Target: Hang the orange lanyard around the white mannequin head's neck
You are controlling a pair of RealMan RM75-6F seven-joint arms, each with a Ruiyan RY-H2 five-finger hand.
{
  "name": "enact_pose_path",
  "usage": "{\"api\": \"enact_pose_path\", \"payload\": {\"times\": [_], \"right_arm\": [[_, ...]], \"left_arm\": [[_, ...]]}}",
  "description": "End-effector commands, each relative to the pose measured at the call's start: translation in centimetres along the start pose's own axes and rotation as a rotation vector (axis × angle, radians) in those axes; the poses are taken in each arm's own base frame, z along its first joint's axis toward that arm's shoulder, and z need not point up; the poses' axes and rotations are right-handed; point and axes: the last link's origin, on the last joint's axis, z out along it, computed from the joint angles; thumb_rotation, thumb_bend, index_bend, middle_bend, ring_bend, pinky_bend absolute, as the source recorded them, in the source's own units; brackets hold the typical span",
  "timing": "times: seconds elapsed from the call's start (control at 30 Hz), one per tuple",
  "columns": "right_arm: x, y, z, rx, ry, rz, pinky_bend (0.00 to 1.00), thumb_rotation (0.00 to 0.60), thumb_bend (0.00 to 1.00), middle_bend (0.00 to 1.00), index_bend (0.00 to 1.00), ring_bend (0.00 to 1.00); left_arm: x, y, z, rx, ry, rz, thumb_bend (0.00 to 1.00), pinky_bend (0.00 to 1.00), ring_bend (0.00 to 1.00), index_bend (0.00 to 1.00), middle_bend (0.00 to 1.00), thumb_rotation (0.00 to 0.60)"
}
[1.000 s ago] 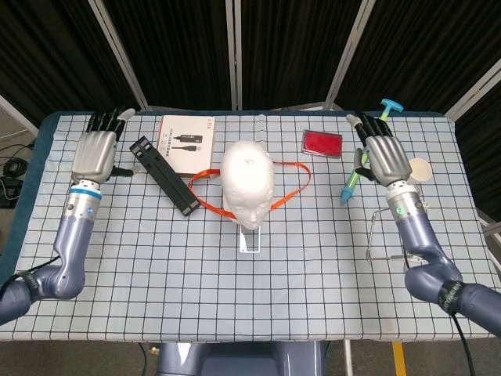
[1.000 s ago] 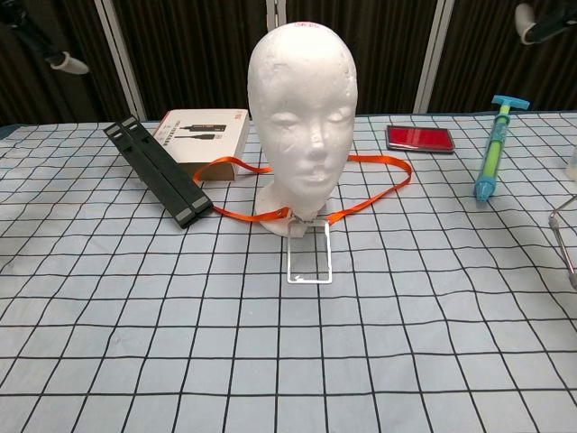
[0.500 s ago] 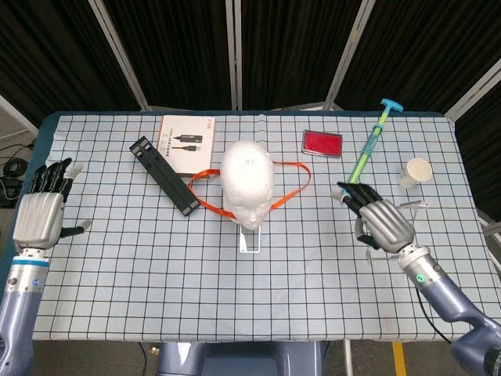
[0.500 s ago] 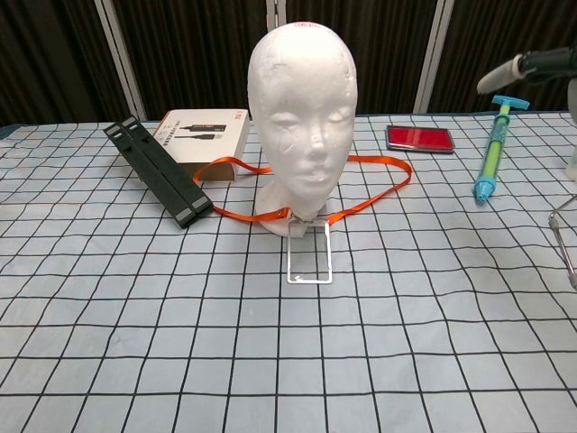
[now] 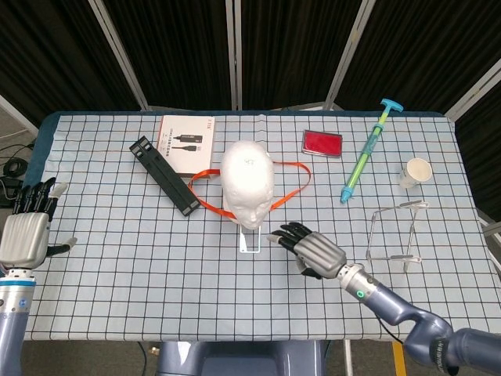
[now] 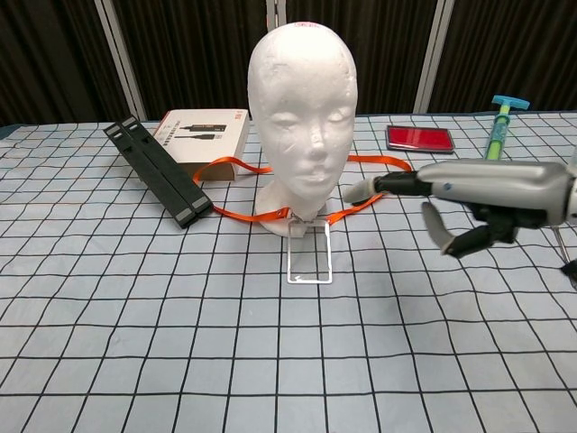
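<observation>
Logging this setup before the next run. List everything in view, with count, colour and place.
mannequin head: 1, white, table centre, upright
lanyard: 1, orange, looped around the head's base, lying on the cloth
badge holder: 1, clear, flat in front of the head
stand: 1, black, folded, left of the head
box: 1, white and red, back left, beside the stand
case: 1, red, back right of the head
syringe: 1, green and blue, right back
cup: 1, white, far right
rack: 1, silver, right
tablecloth: 1, white with black grid
left hand: 1, grey, left edge, empty
right hand: 1, grey, front right of the head, empty
</observation>
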Motion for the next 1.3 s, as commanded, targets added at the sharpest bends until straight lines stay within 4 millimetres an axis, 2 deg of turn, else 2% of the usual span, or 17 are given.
{"api": "enact_pose_path", "payload": {"times": [0.03,0.27,0.53,1.0,1.3], "right_arm": [[-1.3,-1.3,2.6,0.035,-0.028,-0.022,0.0,0.6,1.0,0.09,0.1,0.02],[-4.5,-1.9,5.1,0.013,-0.08,-0.01,0.0,0.6,1.0,0.11,0.11,0.06],[-6.1,-2.0,5.9,-0.017,-0.09,-0.014,0.0,0.6,1.0,0.13,0.12,0.08],[-7.6,-1.6,5.3,-0.034,-0.107,-0.021,0.0,0.6,1.0,0.14,0.14,0.08],[-8.2,-2.9,4.3,0.027,-0.133,-0.023,0.04,0.6,1.0,0.16,0.15,0.08]], "left_arm": [[-0.2,-0.3,0.2,0.007,-0.006,-0.003,0.0,0.0,0.0,0.0,0.0,0.6],[-0.1,-0.6,0.4,0.011,-0.008,-0.016,0.0,0.0,0.0,0.0,0.0,0.6],[-0.2,-0.3,0.4,-0.005,-0.004,-0.018,0.0,0.0,0.0,0.0,0.0,0.6],[-0.4,-0.2,0.3,-0.012,-0.002,-0.019,0.0,0.0,0.0,0.0,0.0,0.6],[-0.4,-0.2,0.3,-0.014,0.0,-0.025,0.0,0.0,0.0,0.0,0.0,0.6]]}}
